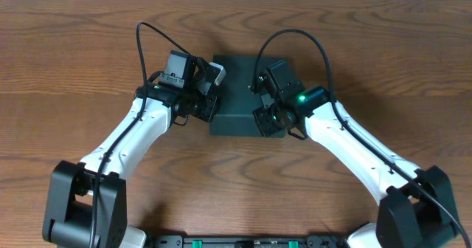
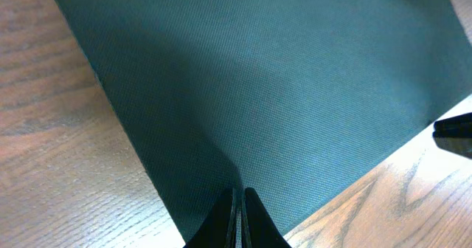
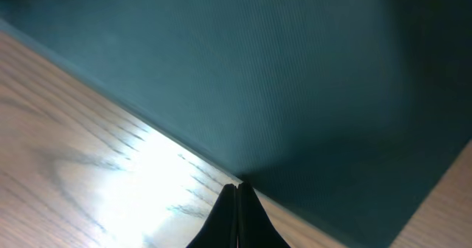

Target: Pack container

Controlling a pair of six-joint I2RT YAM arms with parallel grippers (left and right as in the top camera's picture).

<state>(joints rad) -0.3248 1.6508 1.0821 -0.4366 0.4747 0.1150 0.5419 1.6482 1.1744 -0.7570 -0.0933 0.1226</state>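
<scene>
The dark teal-green container (image 1: 240,93) lies in the middle of the wooden table with its lid down flat. My left gripper (image 1: 212,106) is shut and sits at the box's left edge; in the left wrist view its closed tips (image 2: 240,193) rest over the matte lid (image 2: 280,78). My right gripper (image 1: 264,121) is shut too, at the box's front right corner. From the right wrist, its closed tips (image 3: 237,185) meet the container's edge (image 3: 295,71) just where it borders the table. Neither gripper holds anything.
Wooden tabletop (image 1: 74,41) surrounds the box on all sides. Both white arms reach in from the front corners, with black cables looping above them. A dark tip of the other gripper (image 2: 453,130) shows at the right edge of the left wrist view.
</scene>
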